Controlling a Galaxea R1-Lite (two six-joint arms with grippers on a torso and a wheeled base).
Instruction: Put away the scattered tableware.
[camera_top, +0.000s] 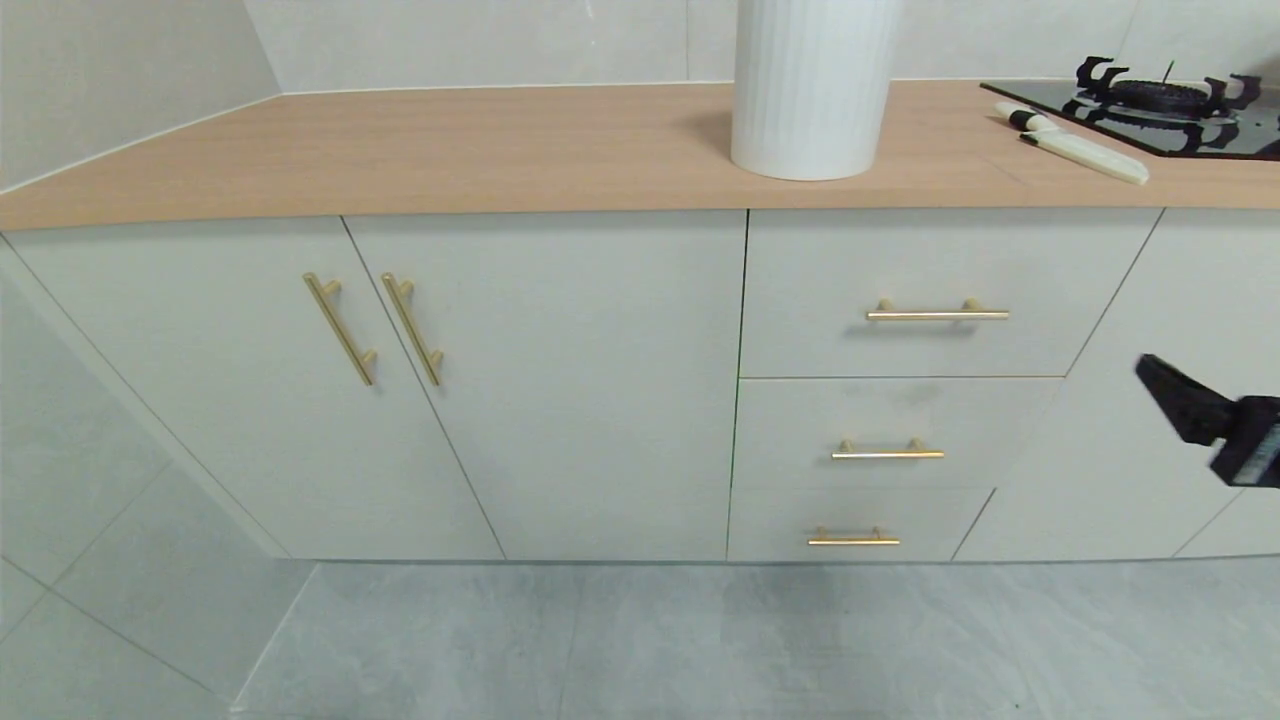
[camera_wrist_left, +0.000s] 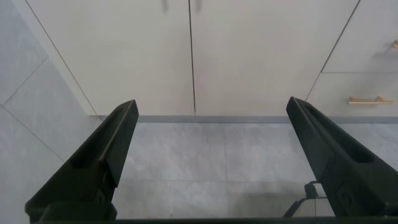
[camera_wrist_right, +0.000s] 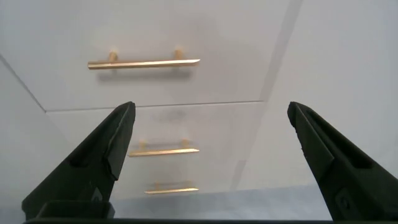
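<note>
Operator: State the condition of the right gripper (camera_wrist_right: 211, 109).

Technician: Jaws spread wide, nothing between them; both black fingers (camera_wrist_right: 99, 162) frame the drawer stack ahead; the top drawer handle (camera_wrist_right: 143, 62) lies straight ahead of the gap, and the middle drawer handle (camera_wrist_right: 163, 150) and bottom drawer handle (camera_wrist_right: 171, 188) follow in line below it on the drawer fronts.

Operator: And the left gripper (camera_wrist_left: 211, 106)?

Technician: Likewise wide apart and empty; it hangs low over the grey tiled floor (camera_wrist_left: 211, 162), facing the foot of the cabinet doors (camera_wrist_left: 124, 56); the seam between the two doors runs just off the midline of its gap.

Operator: Where is the tableware relative to the right gripper?

Technician: The white knife (camera_top: 1075, 148) lies flat on the wooden countertop (camera_top: 450, 150), above the gripper and well apart from it; its black-banded end rests just beside the gas hob (camera_top: 1160, 110); no finger touches it.

Operator: Other items near that hand?

Technician: A white ribbed cylindrical container (camera_top: 810, 85) stands upright on the countertop, above the drawer stack and farther toward the robot's left than the knife; two slanted-looking brass door handles (camera_top: 340, 328) sit well to the left of both.
</note>
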